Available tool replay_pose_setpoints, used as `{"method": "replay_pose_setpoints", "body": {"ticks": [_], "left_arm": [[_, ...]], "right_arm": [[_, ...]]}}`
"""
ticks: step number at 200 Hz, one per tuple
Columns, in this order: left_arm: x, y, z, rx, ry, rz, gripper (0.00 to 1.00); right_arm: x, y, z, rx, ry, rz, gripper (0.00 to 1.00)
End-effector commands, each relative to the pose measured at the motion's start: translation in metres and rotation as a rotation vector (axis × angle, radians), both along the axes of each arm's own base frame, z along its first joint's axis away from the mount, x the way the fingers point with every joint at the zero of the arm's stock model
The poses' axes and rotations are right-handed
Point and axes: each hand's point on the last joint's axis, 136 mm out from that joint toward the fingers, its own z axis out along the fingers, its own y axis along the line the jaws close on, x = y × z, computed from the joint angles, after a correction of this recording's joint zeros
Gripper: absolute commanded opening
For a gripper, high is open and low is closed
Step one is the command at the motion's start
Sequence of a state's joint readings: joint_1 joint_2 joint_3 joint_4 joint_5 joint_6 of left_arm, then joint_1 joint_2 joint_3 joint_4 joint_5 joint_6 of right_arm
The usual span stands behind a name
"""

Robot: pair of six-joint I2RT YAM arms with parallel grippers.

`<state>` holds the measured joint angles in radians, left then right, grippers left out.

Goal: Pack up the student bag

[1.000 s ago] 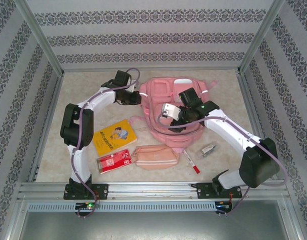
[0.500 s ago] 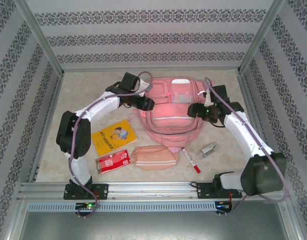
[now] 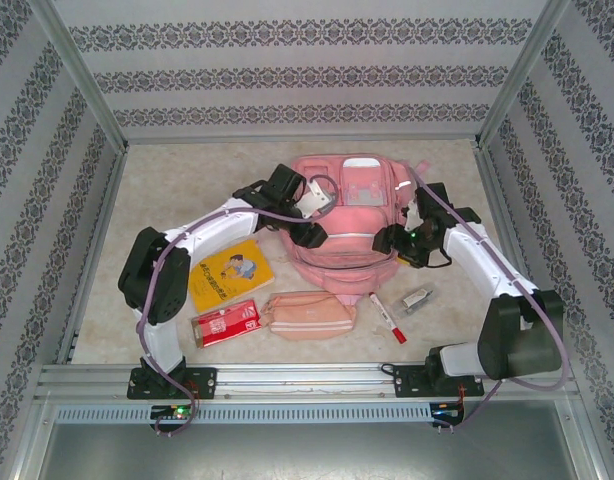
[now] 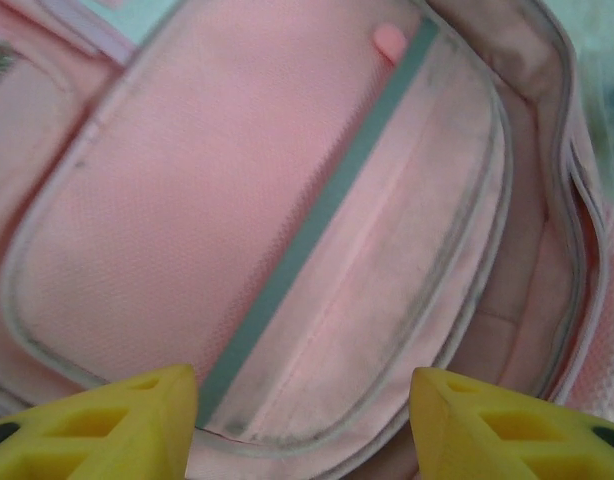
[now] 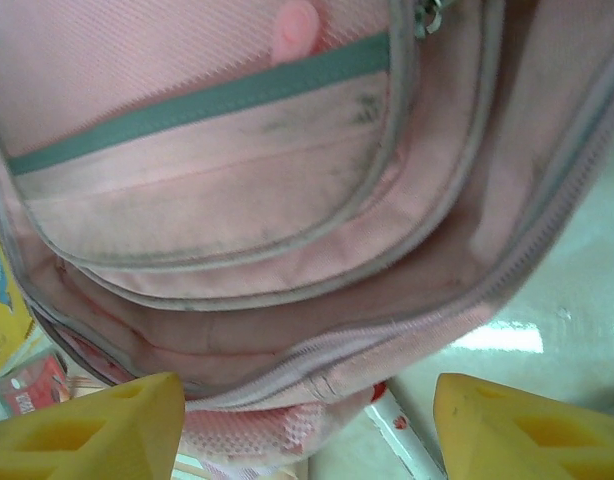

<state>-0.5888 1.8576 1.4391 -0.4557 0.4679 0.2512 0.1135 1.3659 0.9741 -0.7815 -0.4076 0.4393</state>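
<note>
Student bag (image 3: 349, 222) just beneath left hand (image 3: 313, 233)

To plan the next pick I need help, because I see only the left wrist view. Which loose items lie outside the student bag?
Observer: In front of the student bag lie a yellow book, a red box, a pink pouch, a red marker and a small silver item.
Operator: Where is the right gripper?
Observer: The right gripper is open at the bag's near right corner, holding nothing.
</note>
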Motion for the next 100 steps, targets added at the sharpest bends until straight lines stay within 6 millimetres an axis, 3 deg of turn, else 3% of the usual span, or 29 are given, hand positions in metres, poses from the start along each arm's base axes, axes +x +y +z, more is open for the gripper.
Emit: {"method": "replay_pose_setpoints", "body": {"ticks": [1, 43, 73, 100], "left_arm": [[-0.009, -0.014, 0.008, 0.035, -0.089, -0.144, 0.58], [-0.015, -0.028, -0.005, 0.077, -0.183, -0.339, 0.58], [-0.004, -0.041, -0.017, 0.132, -0.204, -0.396, 0.58], [-0.005, -0.045, -0.040, 0.197, -0.171, -0.443, 0.60]], "right_arm": [[-0.026, -0.008, -0.004, -0.032, 0.043, -0.015, 0.67], [-0.063, -0.012, -0.010, -0.052, 0.040, -0.042, 0.66], [-0.067, -0.018, -0.013, -0.065, 0.031, -0.075, 0.67], [-0.063, -0.016, -0.009, -0.057, 0.016, -0.070, 0.68]]}}
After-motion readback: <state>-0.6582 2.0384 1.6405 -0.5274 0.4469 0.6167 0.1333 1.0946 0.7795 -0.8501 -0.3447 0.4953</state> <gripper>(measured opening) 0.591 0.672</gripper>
